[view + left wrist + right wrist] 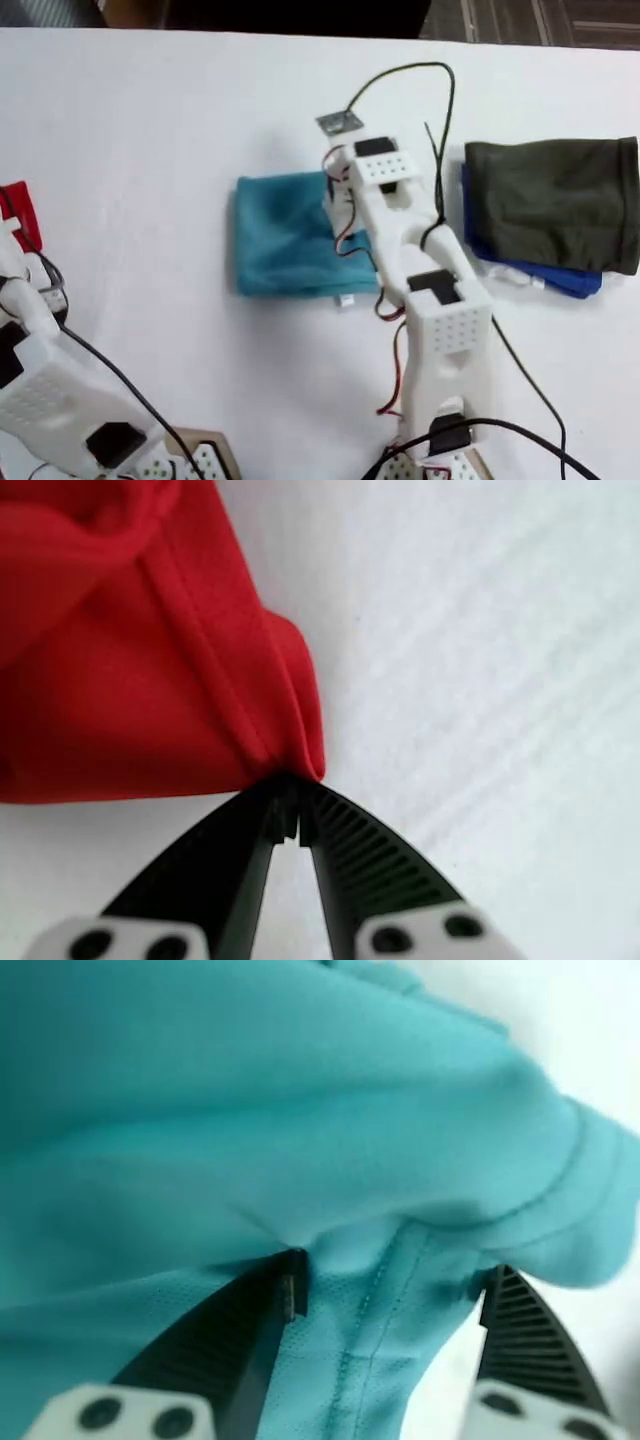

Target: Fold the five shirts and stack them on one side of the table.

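Red shirt (pixel 130 650) corner tight in the closed left claw (pixel 290 808); right claw (pixel 397 1285) apart, astride the teal shirt (pixel 250 1110) fold.

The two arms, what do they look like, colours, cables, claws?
The right arm and left arm are white, blocky shells with hole grids and black motor blocks. Both trail black cables; red wires run along the right one. The left claw and right claw have black tapered fingers, one ribbed, on white bases.
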Robot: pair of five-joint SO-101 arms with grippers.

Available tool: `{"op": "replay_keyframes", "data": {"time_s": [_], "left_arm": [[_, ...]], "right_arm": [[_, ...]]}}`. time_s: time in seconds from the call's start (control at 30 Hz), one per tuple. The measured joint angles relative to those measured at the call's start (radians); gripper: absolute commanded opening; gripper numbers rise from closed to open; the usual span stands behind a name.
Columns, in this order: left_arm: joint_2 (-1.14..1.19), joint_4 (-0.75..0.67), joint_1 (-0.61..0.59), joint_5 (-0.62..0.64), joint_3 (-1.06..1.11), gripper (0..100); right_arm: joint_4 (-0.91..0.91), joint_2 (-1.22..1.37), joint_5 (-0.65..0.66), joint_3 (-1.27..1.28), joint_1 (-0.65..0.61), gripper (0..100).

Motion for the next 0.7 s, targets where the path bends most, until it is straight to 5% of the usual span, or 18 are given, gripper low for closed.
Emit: {"op": "replay_keyframes", "data": {"time_s": [0.7], "left_arm": [[0.0,0.0,0.0,0.0,0.0,3]], "right_arm": [[0.02,-0.052,0.021,0.003,0.028,29.1]]}}
